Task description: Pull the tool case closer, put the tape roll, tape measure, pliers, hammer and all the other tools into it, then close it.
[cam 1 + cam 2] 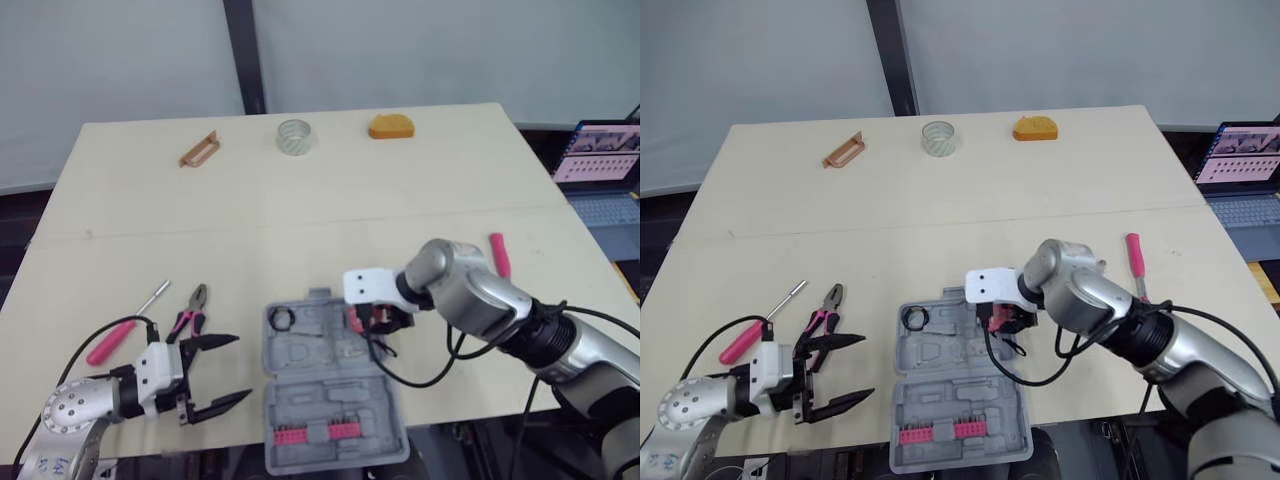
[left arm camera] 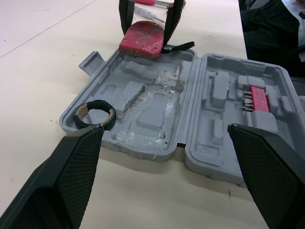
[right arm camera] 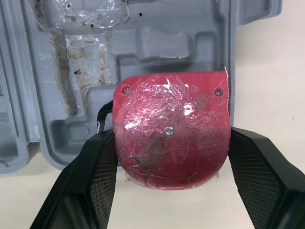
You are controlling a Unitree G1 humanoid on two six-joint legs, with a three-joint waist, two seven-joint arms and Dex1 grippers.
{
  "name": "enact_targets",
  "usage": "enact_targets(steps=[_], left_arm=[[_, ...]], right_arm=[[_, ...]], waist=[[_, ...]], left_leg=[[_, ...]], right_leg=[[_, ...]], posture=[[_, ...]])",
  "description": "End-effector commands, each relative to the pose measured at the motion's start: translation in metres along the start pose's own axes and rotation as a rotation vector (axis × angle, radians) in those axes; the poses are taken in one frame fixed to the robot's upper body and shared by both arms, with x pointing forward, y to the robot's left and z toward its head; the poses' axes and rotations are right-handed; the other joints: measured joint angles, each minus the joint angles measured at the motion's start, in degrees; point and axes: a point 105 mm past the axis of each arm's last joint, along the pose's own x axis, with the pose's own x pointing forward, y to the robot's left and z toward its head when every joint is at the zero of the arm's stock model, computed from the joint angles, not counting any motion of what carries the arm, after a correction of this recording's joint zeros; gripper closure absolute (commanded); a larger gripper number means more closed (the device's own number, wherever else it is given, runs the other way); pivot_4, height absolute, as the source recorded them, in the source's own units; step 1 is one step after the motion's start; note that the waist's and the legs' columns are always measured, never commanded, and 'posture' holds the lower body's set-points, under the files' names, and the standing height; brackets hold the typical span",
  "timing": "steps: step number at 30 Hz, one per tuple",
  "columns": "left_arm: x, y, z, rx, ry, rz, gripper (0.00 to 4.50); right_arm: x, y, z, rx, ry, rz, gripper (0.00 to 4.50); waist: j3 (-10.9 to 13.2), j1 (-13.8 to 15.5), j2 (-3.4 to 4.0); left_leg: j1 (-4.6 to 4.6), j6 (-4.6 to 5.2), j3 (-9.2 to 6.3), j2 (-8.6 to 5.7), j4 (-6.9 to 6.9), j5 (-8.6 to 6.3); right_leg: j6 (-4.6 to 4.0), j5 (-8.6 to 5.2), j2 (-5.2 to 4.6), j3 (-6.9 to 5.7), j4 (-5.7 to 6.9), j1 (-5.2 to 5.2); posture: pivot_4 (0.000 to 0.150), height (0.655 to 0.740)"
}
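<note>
The grey tool case (image 1: 330, 395) lies open at the table's front edge, with a row of pink bits in its near half. A small black tape roll (image 1: 281, 319) sits in the far half's left corner. My right gripper (image 1: 370, 320) is shut on the red tape measure (image 3: 171, 129), held just over the case's far right edge. Left of the case, my left gripper (image 1: 218, 374) hangs open and holds nothing. Pink-handled pliers (image 1: 188, 318) and a pink-handled screwdriver (image 1: 112, 341) lie near it. Another pink-handled tool (image 1: 499, 254) lies on the right.
At the table's far edge are a clear tape roll (image 1: 295, 136), an orange object (image 1: 391, 126) and a brown handle-like piece (image 1: 199, 149). A laptop (image 1: 600, 160) stands off the table's right side. A black cable loops under my right wrist.
</note>
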Motion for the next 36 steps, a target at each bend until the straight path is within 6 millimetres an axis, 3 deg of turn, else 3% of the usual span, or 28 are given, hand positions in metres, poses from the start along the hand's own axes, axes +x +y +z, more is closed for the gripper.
enact_targets(steps=[1,36], left_arm=[[-0.002,-0.001,0.003,0.023,0.000,0.006,0.00],[-0.001,-0.010,0.005,0.004,-0.002,0.014,0.00]], right_arm=[[-0.003,-0.005,0.005,-0.039,-0.002,-0.024,1.55],[0.008,0.001,0.011,-0.078,-0.015,0.000,1.55]], waist=[[0.00,-0.03,0.00],[0.00,-0.04,0.00]], left_leg=[[0.00,0.00,0.00,0.00,0.00,0.00],[0.00,0.00,0.03,0.00,-0.01,0.00]], right_leg=[[0.00,0.00,0.00,0.00,0.00,0.00],[0.00,0.00,0.00,0.01,0.01,-0.03]], posture=[[0.150,0.7400],[0.150,0.7400]])
